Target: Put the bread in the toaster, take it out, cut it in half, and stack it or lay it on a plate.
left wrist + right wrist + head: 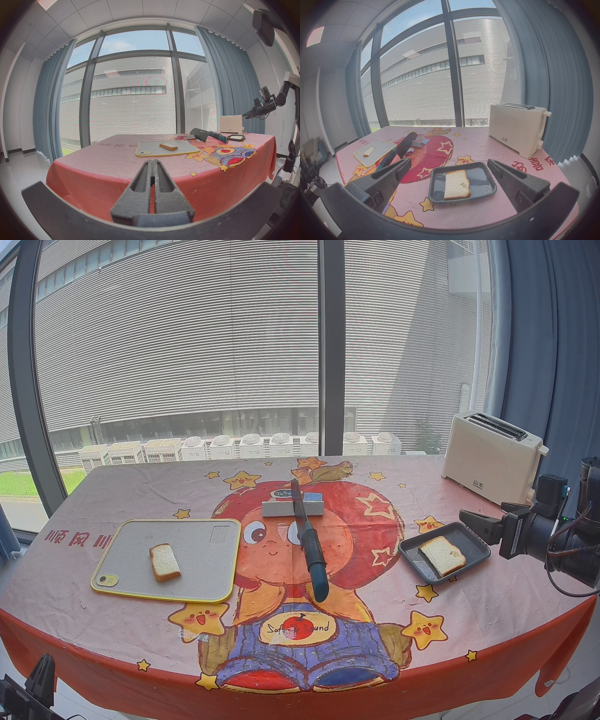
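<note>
1. Right hand (448, 163): fingers apart, hovering near black tray (467, 540) that holds one bread half (442, 554).
2. Other bread piece (165, 562) lies on cutting board (200, 565).
3. Left hand (152, 164): fingers together, low off counter (94, 502) front.

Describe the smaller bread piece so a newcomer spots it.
On the pink table, find the grey cutting board with yellow rim at left. The narrow bread piece lies near its middle; the other, wider slice sits in the dark tray at right.

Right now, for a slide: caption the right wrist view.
Open right gripper faces a bread piece on the dark tray, toaster beyond.
</note>
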Robot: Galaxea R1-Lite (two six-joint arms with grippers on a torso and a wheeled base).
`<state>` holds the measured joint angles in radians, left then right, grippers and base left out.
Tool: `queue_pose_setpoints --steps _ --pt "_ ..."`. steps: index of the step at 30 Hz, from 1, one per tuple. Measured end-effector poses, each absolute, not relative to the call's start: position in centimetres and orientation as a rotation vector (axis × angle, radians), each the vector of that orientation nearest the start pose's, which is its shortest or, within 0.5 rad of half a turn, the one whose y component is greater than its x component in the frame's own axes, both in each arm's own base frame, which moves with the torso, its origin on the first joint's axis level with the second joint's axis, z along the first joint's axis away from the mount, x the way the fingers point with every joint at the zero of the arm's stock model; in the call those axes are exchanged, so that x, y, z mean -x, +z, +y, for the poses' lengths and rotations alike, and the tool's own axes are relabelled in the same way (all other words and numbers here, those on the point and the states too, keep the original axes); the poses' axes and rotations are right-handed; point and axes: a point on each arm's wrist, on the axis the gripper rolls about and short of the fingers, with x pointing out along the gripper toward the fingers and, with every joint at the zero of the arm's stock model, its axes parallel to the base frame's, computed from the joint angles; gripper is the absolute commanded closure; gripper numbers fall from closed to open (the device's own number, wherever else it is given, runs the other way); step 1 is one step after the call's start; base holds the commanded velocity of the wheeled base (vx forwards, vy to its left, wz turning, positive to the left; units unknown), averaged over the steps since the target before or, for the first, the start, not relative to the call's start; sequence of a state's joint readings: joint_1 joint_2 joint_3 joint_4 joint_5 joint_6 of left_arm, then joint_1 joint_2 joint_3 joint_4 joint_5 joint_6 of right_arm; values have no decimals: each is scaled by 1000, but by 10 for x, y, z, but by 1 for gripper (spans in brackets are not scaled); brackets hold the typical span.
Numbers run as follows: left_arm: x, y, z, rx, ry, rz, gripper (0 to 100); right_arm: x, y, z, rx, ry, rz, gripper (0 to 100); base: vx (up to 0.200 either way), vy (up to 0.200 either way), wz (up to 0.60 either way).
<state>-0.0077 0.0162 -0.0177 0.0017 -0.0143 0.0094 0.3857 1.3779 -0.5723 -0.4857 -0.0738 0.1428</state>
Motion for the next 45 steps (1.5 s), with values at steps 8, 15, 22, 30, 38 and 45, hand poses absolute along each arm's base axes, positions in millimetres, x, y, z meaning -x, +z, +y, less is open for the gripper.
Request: queue_pose_setpoints --steps 8,15,22,30,38,45 --pt "23 81 0 -9 -22 0 100 -188 196 74 -72 286 291 0 0 0 0" --pt "23 81 0 -9 -21 0 100 -178 204 63 -65 265 242 0 0 0 0" --pt "23 81 0 -9 -22 0 100 -170 203 44 -65 178 222 0 0 0 0" --pt "23 81 0 -9 -22 0 100 -147 199 19 -49 67 186 0 0 0 0" --pt "23 81 0 -9 -22 0 100 -119 197 10 -47 26 127 0 0 0 0" --pt "23 81 0 -9 -21 0 100 -94 188 7 -38 19 93 0 0 0 0"
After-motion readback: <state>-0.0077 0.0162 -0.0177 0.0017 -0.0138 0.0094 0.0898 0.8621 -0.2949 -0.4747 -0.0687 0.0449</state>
